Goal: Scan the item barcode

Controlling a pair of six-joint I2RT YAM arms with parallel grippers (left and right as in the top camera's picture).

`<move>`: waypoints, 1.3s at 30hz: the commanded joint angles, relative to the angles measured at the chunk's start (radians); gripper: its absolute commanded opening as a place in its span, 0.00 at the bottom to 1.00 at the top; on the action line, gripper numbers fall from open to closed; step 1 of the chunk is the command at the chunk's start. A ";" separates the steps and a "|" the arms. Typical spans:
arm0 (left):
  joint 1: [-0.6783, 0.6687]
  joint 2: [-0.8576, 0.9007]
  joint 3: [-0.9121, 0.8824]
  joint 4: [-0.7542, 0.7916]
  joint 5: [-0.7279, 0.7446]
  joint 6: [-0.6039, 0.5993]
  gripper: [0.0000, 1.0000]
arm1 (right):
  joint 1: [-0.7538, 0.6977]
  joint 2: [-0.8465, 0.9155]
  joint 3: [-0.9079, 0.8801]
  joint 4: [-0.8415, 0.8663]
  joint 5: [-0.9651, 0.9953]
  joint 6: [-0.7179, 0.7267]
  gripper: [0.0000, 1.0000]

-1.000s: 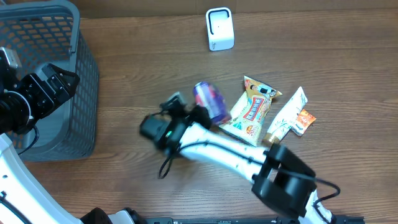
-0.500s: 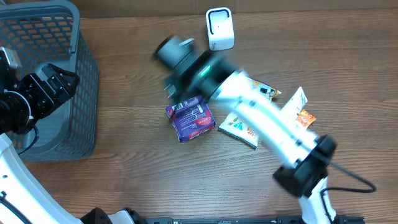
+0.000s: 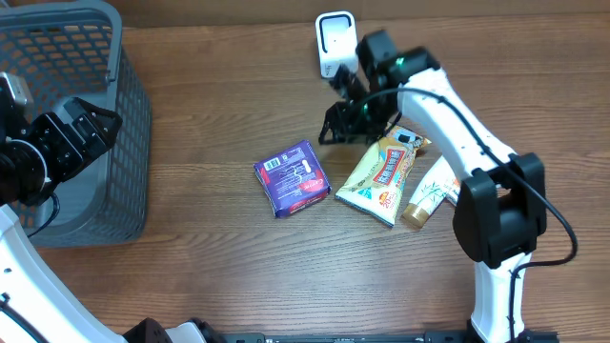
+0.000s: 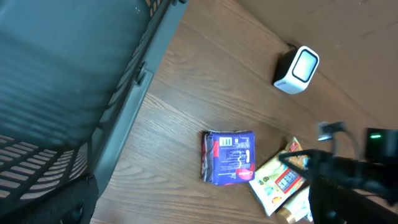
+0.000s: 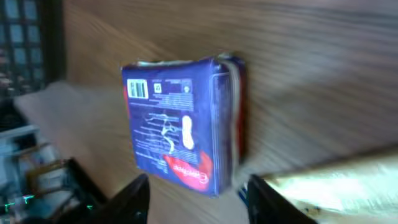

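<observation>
The item, a purple pack [image 3: 293, 178], lies flat on the table with its barcode side up; it also shows in the left wrist view [image 4: 229, 157] and the right wrist view [image 5: 180, 134]. The white scanner [image 3: 335, 45] stands at the back of the table, also seen from the left wrist [image 4: 296, 70]. My right gripper [image 3: 345, 122] hovers between scanner and pack. Its fingers [image 5: 134, 199] stand apart with nothing between them, and the pack lies beyond the tips. My left gripper [image 3: 95, 129] is open over the basket, far left.
A grey mesh basket [image 3: 133, 114] fills the left side. A yellow snack packet [image 3: 379, 171] and a white tube [image 3: 429, 195] lie just right of the pack, under my right arm.
The right arm carried the purple pack, set it down on the table and let go, then swung right and back toward the scanner. The left arm has not moved.
</observation>
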 commanded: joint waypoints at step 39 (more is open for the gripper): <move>0.004 0.002 -0.007 0.002 0.009 -0.007 1.00 | -0.041 -0.015 0.082 0.093 0.231 0.373 0.77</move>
